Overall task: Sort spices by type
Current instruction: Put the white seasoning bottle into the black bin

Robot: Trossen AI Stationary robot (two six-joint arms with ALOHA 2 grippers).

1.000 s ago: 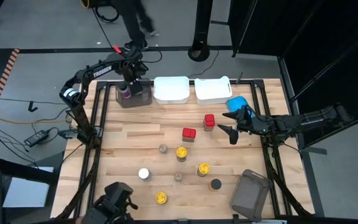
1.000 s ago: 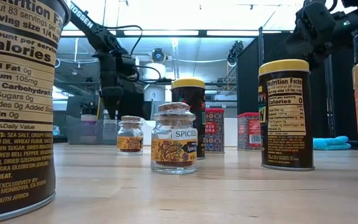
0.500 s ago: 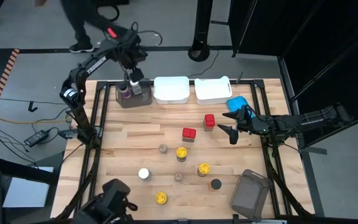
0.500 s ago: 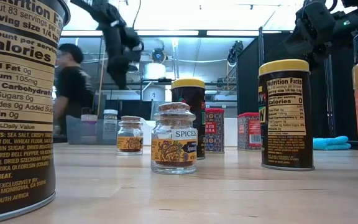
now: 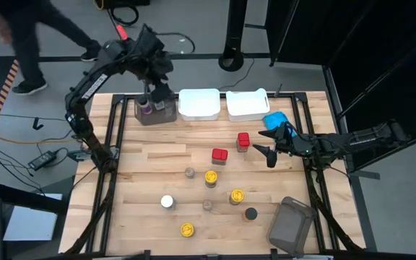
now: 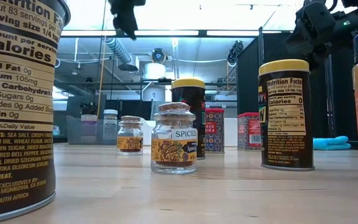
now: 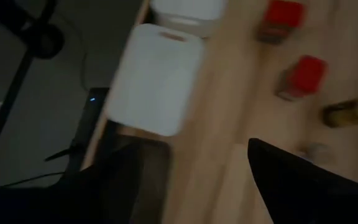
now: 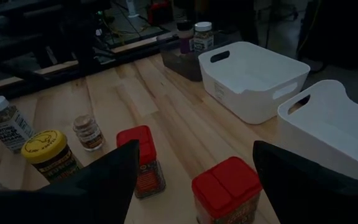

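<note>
The spices stand about the table: red-capped jars (image 5: 243, 141) (image 5: 219, 155), yellow-lidded ones (image 5: 211, 177) (image 5: 236, 196) (image 5: 187, 230), a white-capped one (image 5: 167, 202), a black-capped one (image 5: 250, 214) and clear glass ones (image 5: 189, 172). Two more jars, one white-capped (image 5: 159, 103), stand in the grey bin (image 5: 166, 114) at the far left. My left gripper (image 5: 157, 94) hangs open high above that bin, touching nothing. My right gripper (image 5: 268, 153) waits open at the right, just short of a red-capped jar (image 8: 225, 190).
Two white tubs (image 5: 198, 103) (image 5: 248, 103) stand along the far edge beside the grey bin. A blue cloth (image 5: 275, 120) lies at the far right. A second grey bin (image 5: 291, 224) lies at the near right corner. A person walks behind the table's far left.
My left gripper has risen from inside the far-left grey bin to high above it and tipped less steeply downward. The white-capped jar it covered now stands beside the other jar in the bin. A person behind the table has walked off to the left.
</note>
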